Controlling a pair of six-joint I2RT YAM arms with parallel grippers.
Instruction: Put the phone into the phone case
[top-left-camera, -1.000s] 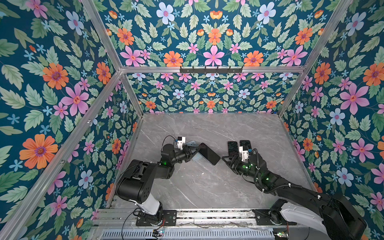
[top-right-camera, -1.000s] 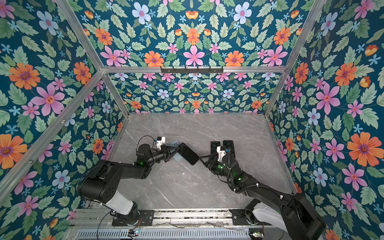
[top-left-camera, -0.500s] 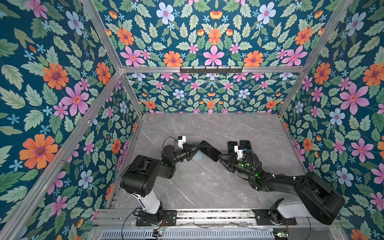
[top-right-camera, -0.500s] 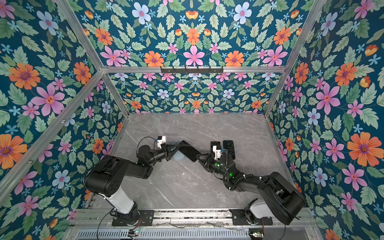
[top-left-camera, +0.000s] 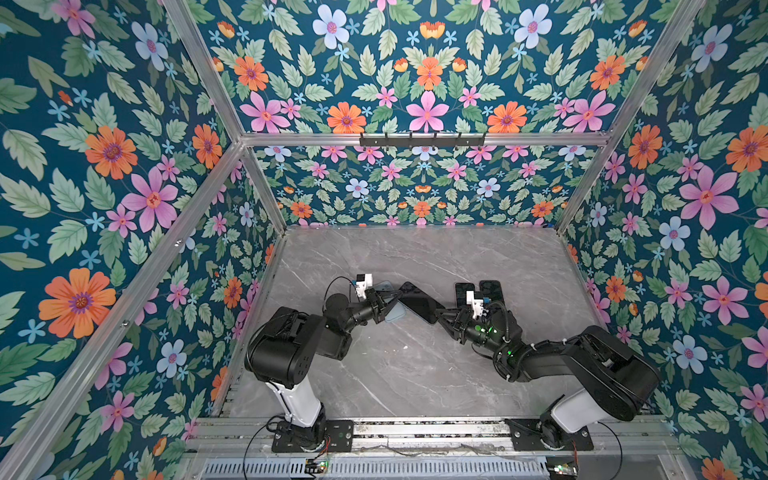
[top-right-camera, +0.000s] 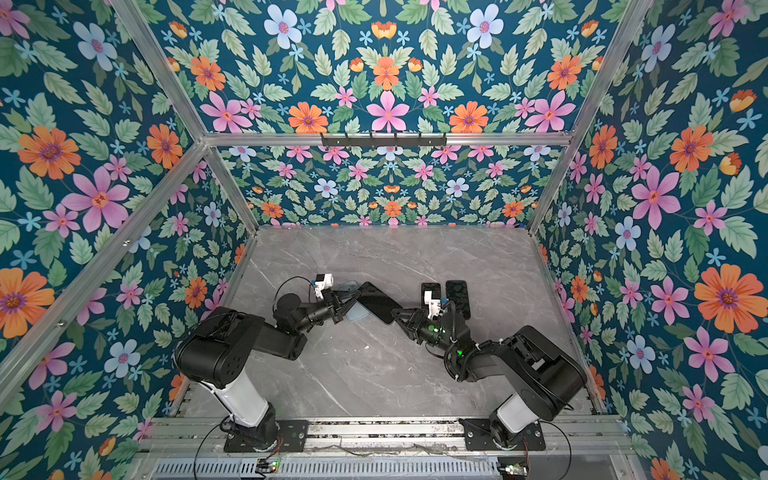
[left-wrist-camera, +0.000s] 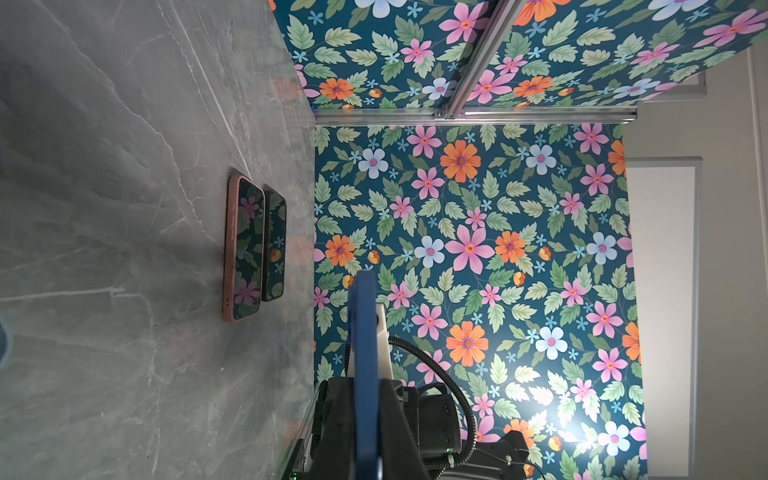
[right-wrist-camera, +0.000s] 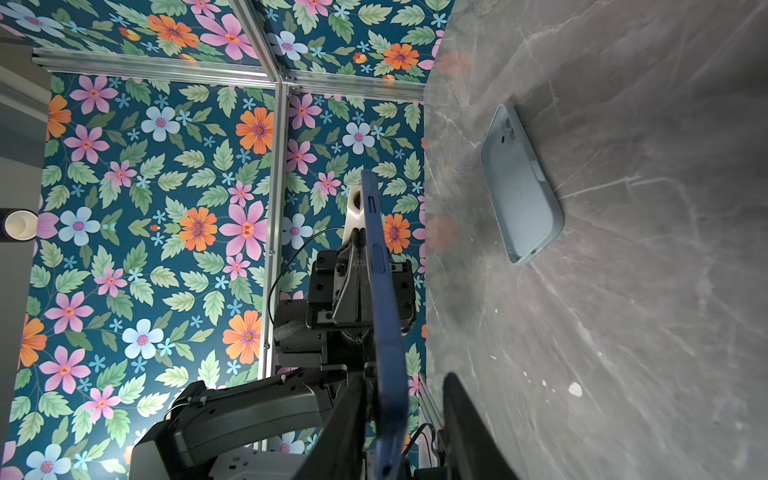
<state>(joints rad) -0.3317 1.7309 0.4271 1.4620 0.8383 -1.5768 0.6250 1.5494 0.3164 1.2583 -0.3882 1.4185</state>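
Note:
A phone (top-left-camera: 417, 301) with a black face and a dark blue rim hangs tilted above the table, between the two arms. My left gripper (top-left-camera: 386, 300) is shut on its left end. My right gripper (right-wrist-camera: 403, 380) straddles the other end: one finger (right-wrist-camera: 349, 415) lies against the rim and the other (right-wrist-camera: 461, 419) stands a little apart. Both wrist views show the phone (left-wrist-camera: 363, 374) edge-on. A light blue phone case (right-wrist-camera: 519, 187) lies flat on the table, open side up. In both top views it lies partly under the held phone (top-right-camera: 380, 303).
A phone in a pink case (left-wrist-camera: 245, 249) and a black phone (left-wrist-camera: 274, 245) lie side by side on the grey marble table (top-left-camera: 415, 374), just behind my right wrist. Flowered walls close the back and both sides.
My right gripper has moved slightly left to the held phone's free end, and its jaws have narrowed. The left gripper has kept its grip.

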